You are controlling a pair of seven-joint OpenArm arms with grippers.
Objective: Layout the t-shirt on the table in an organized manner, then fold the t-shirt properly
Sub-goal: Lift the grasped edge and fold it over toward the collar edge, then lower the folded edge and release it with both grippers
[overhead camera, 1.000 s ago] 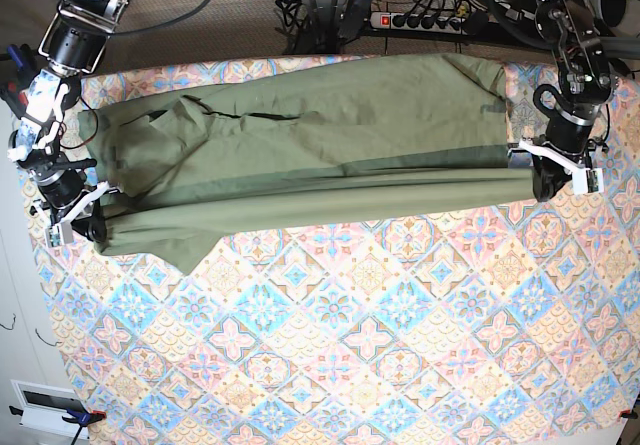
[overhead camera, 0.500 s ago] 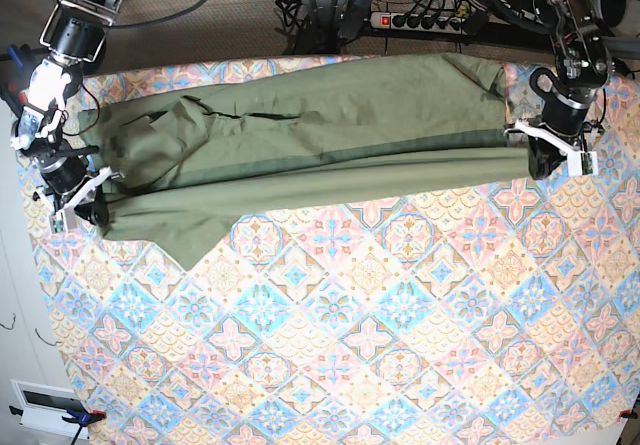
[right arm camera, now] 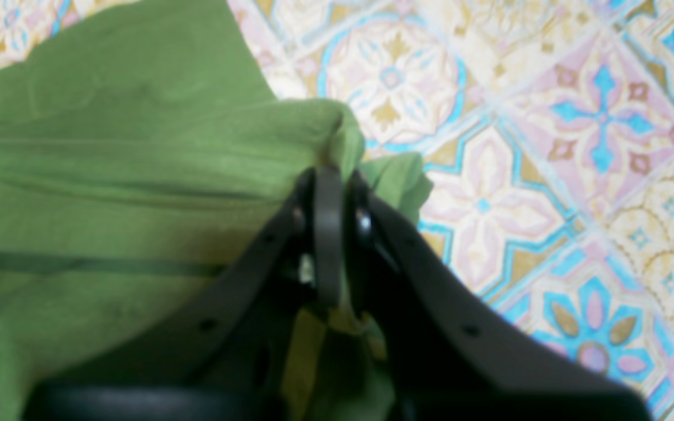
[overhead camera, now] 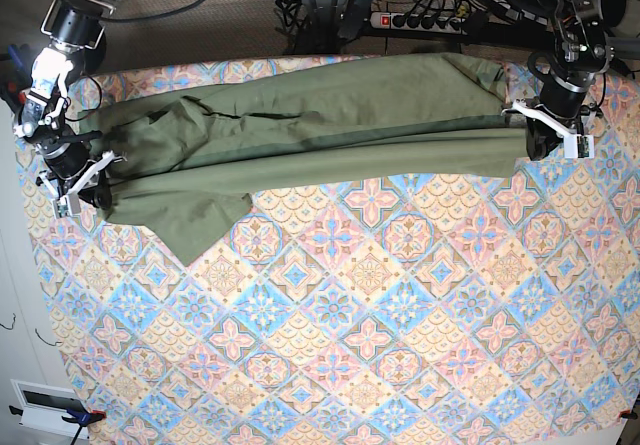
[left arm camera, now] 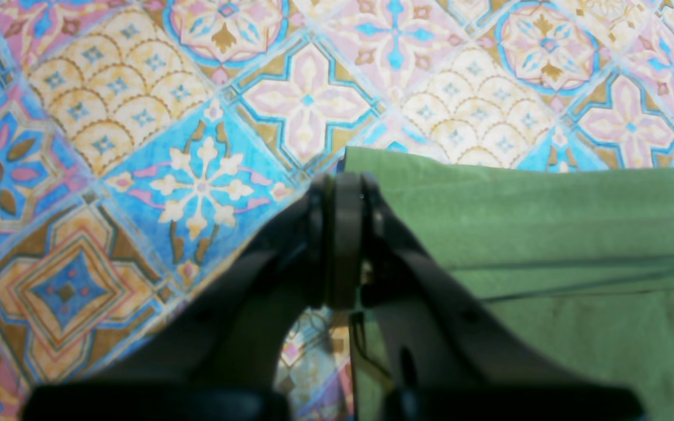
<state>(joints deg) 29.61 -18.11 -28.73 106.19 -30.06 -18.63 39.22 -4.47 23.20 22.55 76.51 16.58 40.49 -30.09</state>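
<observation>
I have carried the t-shirt (overhead camera: 320,125) toward the far edge of the bench (overhead camera: 380,365); my left tool (overhead camera: 543,143) and my right tool (overhead camera: 92,193) both sit farther back than they did a second ago, and the near fold they pinch has travelled with them; where the folded edge lay across the middle row of tiles before, more bare pattern now shows in front of it.

Both tools are clamped tight on cloth; in the left wrist view the jaws meet on the corner of the t-shirt (left arm camera: 489,222) with the bench (left arm camera: 138,117) just beside it; in the right wrist view my right tool (right arm camera: 328,234) has bunched cloth (right arm camera: 138,175) gathered at its tips.

The garment now lies as a long band across the far part of the bench, stretched left to right between my tools; the fold line along its length looks straighter and tauter than earlier; one flap on the left side hangs toward the near side and is not yet tucked.

I judge the lengthwise fold is nearly laid; setting the edge down evenly and releasing seems the next need, and the loose flap may want smoothing.
</observation>
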